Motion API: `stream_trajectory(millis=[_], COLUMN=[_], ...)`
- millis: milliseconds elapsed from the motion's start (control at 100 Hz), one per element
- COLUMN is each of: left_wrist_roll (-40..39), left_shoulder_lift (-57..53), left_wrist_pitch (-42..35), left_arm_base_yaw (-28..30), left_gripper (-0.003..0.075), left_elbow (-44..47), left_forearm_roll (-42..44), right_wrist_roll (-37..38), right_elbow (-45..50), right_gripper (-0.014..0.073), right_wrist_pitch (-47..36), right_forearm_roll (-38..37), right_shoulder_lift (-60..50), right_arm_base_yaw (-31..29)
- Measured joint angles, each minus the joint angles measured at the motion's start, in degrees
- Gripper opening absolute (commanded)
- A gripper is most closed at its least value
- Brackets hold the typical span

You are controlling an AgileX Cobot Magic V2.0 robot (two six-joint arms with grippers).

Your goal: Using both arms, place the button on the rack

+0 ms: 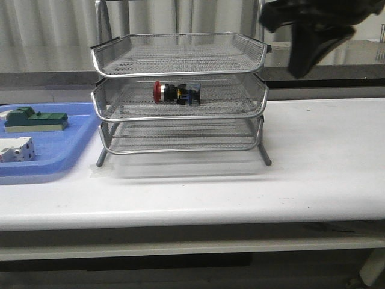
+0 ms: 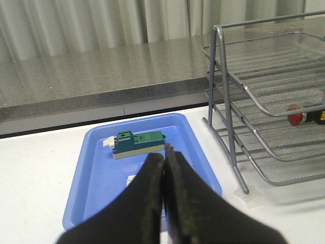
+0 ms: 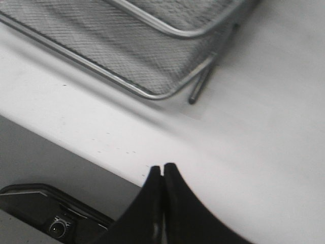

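The white table [image 1: 313,174] carries everything, and a grey stone-like counter [image 2: 101,71] runs along behind it before pale curtains. The rack [image 1: 180,60] stands near the middle of the table, a three-tier silver wire-mesh stand on thin legs, its tiers stacked one above another. To the rack's left, just beside its foot, lies a flat blue tray [image 1: 72,153]. In the upper right of the front view the right arm [image 1: 313,30] hangs dark and blurred above the table, clear of the rack. The right gripper [image 3: 162,170] has its jaws pressed together with nothing between them, high over the table's front edge near the rack's corner leg. The left gripper [image 2: 164,155] likewise has its jaws together and empty, poised over the near part of the blue tray. In the tray rests a green block [image 1: 33,118] on a pale base, and nearer the front a white part [image 1: 16,149], the two lying apart. The button [image 1: 176,92] lies on its side on the middle tier, red head toward the left, dark body and blue-yellow end toward the right.
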Motion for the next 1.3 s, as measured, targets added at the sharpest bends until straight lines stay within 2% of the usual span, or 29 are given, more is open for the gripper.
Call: stream_trajectory(millis=[580, 1040, 1300], left_wrist_roll=[0.0, 0.0, 0.0], left_shoulder_lift=[0.0, 0.0, 0.0], left_wrist_pitch=[0.0, 0.0, 0.0], left_arm_base_yaw=[0.0, 0.0, 0.0], left_gripper=[0.0004, 0.0004, 0.0004], left_elbow=[0.0, 0.0, 0.0], left_forearm_roll=[0.0, 0.0, 0.0], right_wrist_roll=[16.46, 19.8, 19.91], right_elbow=[22.08, 38.52, 40.91], right_gripper=[-0.0064, -0.0064, -0.0066], right_wrist_pitch=[-7.32, -12.74, -12.86], right_forearm_roll=[-14.14, -15.23, -15.32], right_shoulder_lift=[-32.2, -57.35, -65.93], right_arm_base_yaw=[-10.81, -11.02, -11.02])
